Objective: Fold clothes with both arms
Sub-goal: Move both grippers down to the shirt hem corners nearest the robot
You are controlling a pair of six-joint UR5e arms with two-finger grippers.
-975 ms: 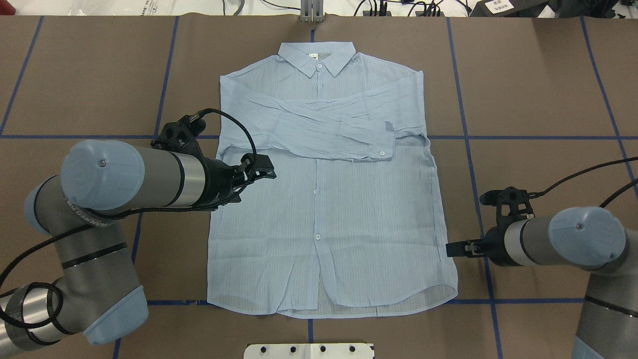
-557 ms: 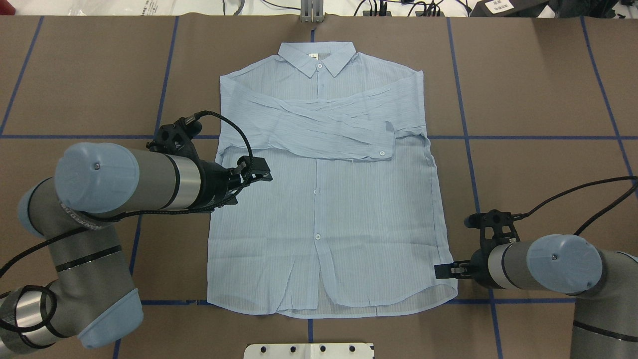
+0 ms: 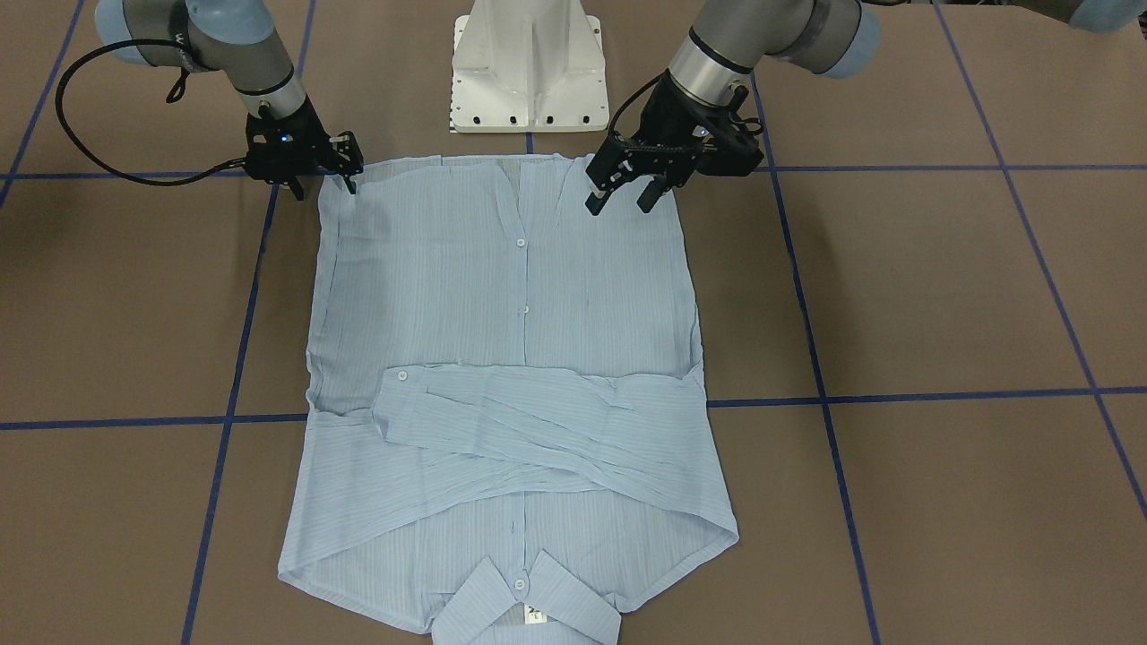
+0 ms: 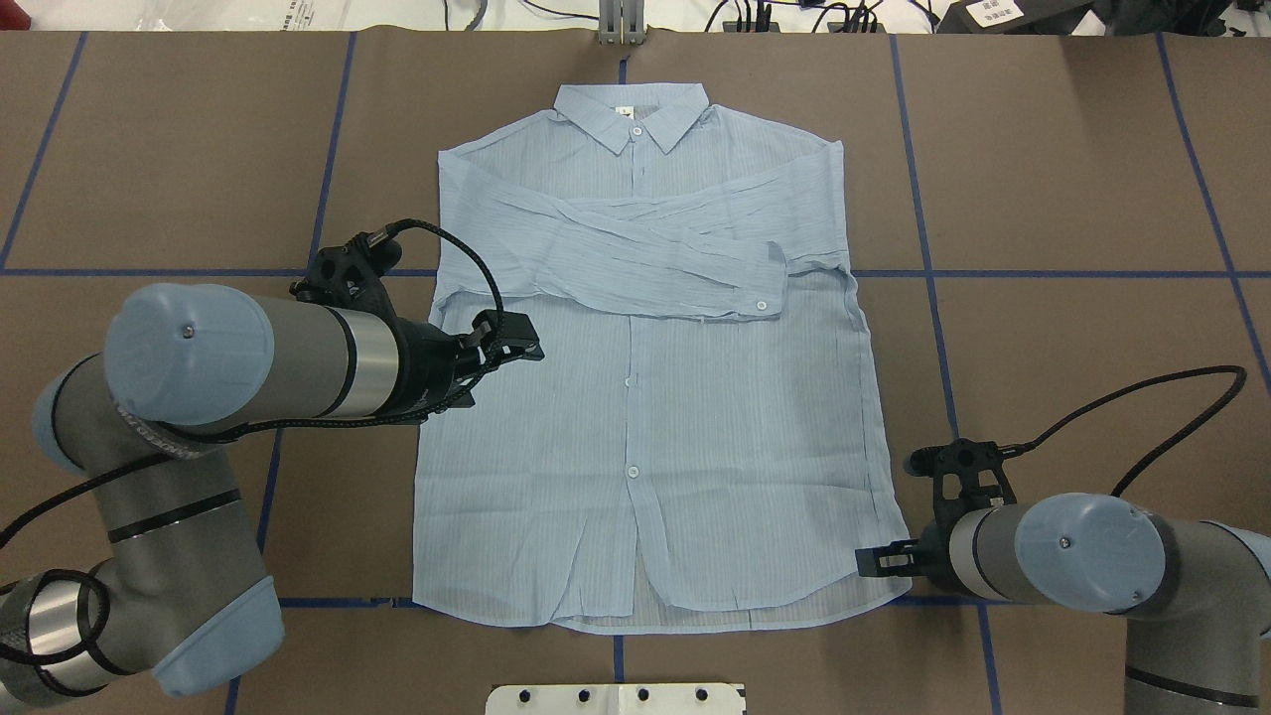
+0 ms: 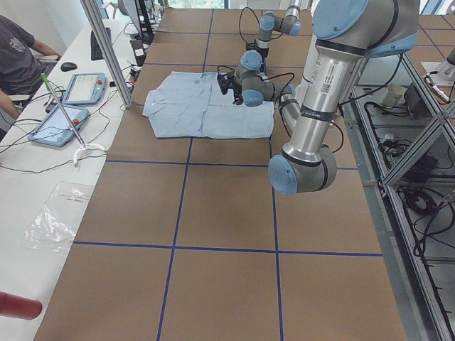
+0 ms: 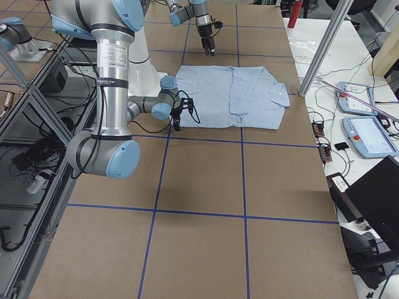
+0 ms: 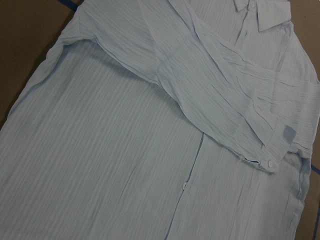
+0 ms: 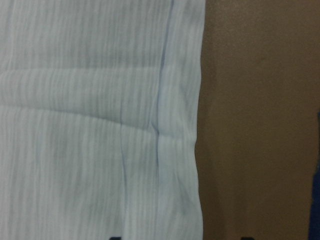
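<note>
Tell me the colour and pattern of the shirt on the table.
Light blue with faint, fine stripes; the shirt shows it best in the left wrist-mounted view.

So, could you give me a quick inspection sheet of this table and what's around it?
Surface: brown table with blue grid lines.
Job's things: light blue shirt lying flat, front up, both sleeves folded across the chest.
Clutter: nothing seen.
Jaws: on the left arm open, held above the shirt; on the right arm open, low at the hem corner.
Cables: black cable looping from each wrist.
Surroundings: white base; a person at a side desk with tablets.
</note>
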